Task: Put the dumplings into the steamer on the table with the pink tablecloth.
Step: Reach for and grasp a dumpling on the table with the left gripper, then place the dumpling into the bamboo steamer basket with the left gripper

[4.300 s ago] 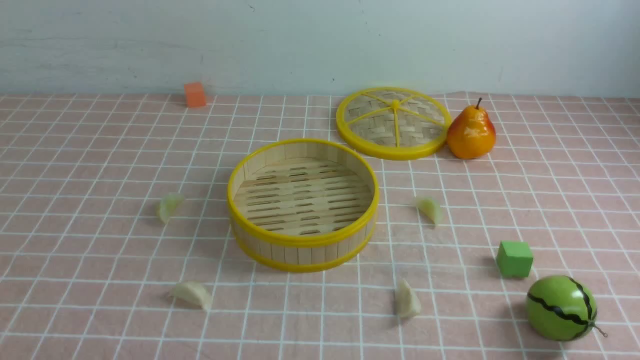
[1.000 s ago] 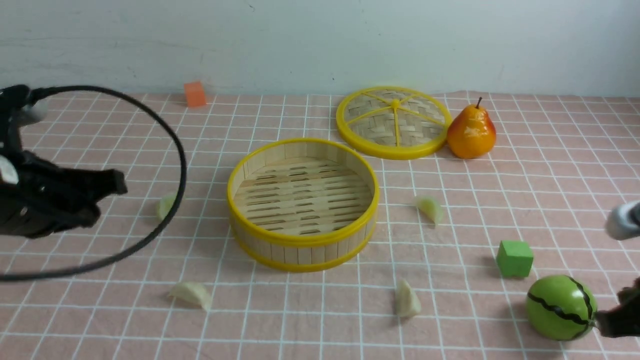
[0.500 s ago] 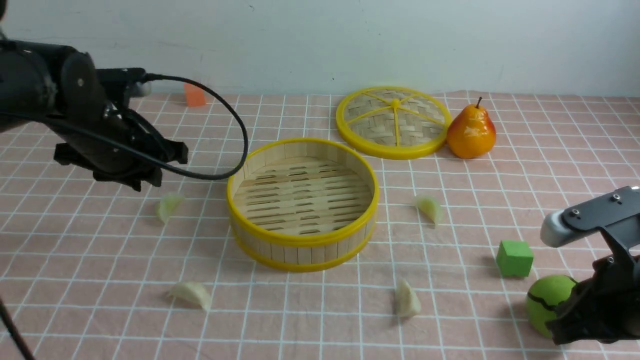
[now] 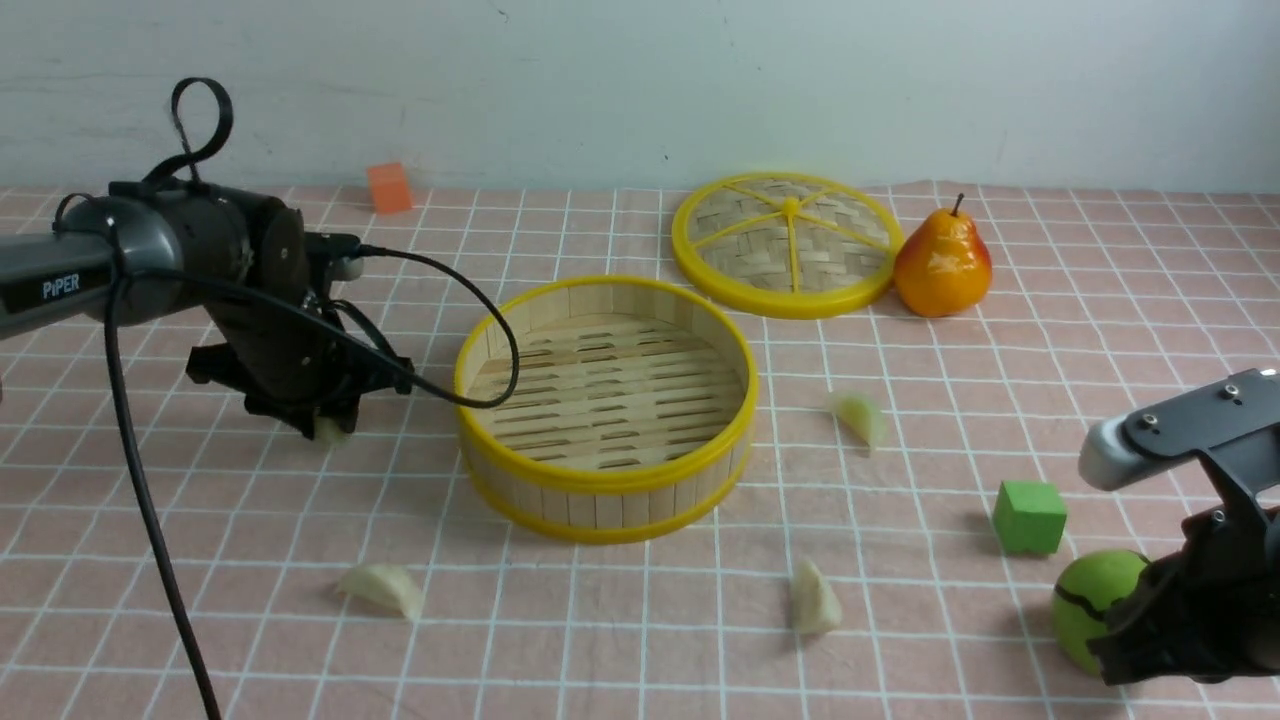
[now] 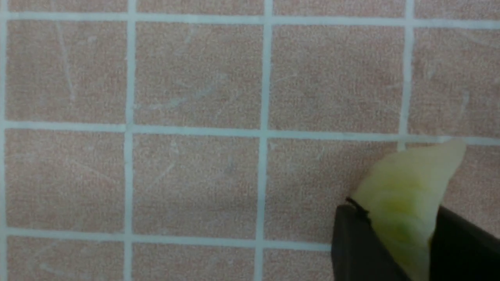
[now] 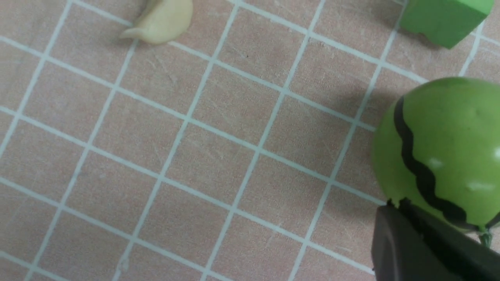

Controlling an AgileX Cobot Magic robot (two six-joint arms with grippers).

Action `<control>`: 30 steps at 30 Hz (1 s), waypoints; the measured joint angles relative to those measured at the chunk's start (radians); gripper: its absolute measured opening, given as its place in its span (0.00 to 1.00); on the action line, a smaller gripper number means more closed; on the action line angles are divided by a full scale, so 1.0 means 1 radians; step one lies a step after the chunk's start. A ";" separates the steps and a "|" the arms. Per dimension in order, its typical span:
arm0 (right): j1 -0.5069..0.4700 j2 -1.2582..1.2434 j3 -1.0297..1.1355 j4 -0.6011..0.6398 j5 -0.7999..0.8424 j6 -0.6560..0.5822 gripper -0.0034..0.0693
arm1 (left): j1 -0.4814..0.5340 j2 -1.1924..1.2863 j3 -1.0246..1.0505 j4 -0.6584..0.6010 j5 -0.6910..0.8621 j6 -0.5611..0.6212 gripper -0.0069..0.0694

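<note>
Jaws of left gripper [image 5: 396, 212] pinched narrow onto both sides of pale green dumpling [image 5: 406, 183], down on pink tablecloth [image 4: 1000, 380], 9 o'clock of steamer [image 4: 600, 480]. Jaws of right gripper [image 4: 1115, 655] pressed together, gripping nothing, tip just beside toy watermelon [image 4: 1090, 600], 4 o'clock of steamer. Other three loose on cloth, outside steamer: second dumpling [image 4: 383, 588], cream, at 7 o'clock; third dumpling [image 4: 815, 598], cream, at 5 o'clock; fourth dumpling [image 4: 860, 418], greenish, at 3 o'clock. Woven lid [image 4: 785, 245] at 1 o'clock, pear [image 4: 943, 262] just beside at lid's 3 o'clock. Green cube [image 4: 1028, 517] at watermelon's 11 o'clock. Orange cube [image 4: 389, 188] far off at steamer's 11 o'clock.
</note>
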 joint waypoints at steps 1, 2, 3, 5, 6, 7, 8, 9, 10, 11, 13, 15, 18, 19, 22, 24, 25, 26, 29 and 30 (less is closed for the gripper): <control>0.000 0.000 0.000 0.001 -0.002 0.000 0.04 | 0.000 -0.001 0.000 0.000 0.000 -0.001 0.32; 0.000 0.000 0.000 0.001 -0.003 0.000 0.04 | 0.000 -0.007 0.000 -0.001 0.002 -0.003 0.32; 0.000 0.000 0.000 0.001 -0.004 0.000 0.04 | 0.000 -0.008 0.000 -0.001 0.004 -0.003 0.32; 0.000 0.000 0.000 0.001 -0.005 0.000 0.05 | -0.002 -0.033 0.000 -0.005 0.011 -0.003 0.33; 0.000 0.000 0.000 0.001 -0.005 0.000 0.05 | -0.005 -0.057 0.000 -0.011 0.019 -0.003 0.33; 0.000 0.000 0.000 0.001 -0.005 0.000 0.05 | -0.006 -0.062 0.000 -0.012 0.021 -0.003 0.33; 0.000 0.000 0.000 0.004 -0.005 0.000 0.05 | -0.012 -0.085 0.000 -0.019 0.028 -0.003 0.33; 0.000 0.000 0.000 0.012 -0.006 0.000 0.05 | -0.037 -0.149 0.000 -0.053 0.038 0.005 0.33; 0.000 0.000 0.000 0.020 -0.006 0.000 0.05 | -0.060 -0.174 0.000 -0.073 0.036 0.015 0.33; 0.000 0.000 0.000 0.031 -0.006 0.000 0.05 | -0.087 -0.199 -0.001 -0.100 0.032 0.028 0.33; 0.000 0.000 0.000 0.058 -0.006 0.000 0.05 | -0.139 -0.224 -0.005 -0.148 0.013 0.044 0.33; 0.000 0.000 0.000 0.080 -0.005 0.000 0.05 | -0.179 -0.225 -0.007 -0.183 -0.006 0.050 0.33; 0.000 0.000 0.000 0.118 0.005 -0.011 0.05 | -0.237 -0.180 -0.007 -0.221 -0.034 0.054 0.33; 0.000 0.000 0.000 0.137 0.008 -0.016 0.05 | -0.251 -0.143 -0.007 -0.222 -0.051 0.055 0.33; 0.000 0.000 0.000 0.184 0.015 -0.041 0.05 | -0.259 -0.084 -0.006 -0.210 -0.088 0.055 0.33; 0.000 0.000 0.000 0.212 0.022 -0.071 0.06 | -0.259 -0.057 -0.005 -0.197 -0.113 0.047 0.36; 0.000 0.000 0.000 0.230 0.028 -0.092 0.06 | -0.259 -0.045 -0.004 -0.190 -0.128 0.042 0.40; 0.000 0.000 0.000 0.254 0.036 -0.119 0.06 | -0.259 -0.037 -0.004 -0.185 -0.144 0.036 0.48; 0.000 0.001 -0.001 0.297 0.055 -0.169 0.06 | -0.260 -0.035 -0.004 -0.180 -0.156 0.029 0.61; 0.000 0.009 -0.009 0.323 0.085 -0.205 0.07 | -0.261 -0.041 -0.017 -0.180 -0.134 0.021 0.70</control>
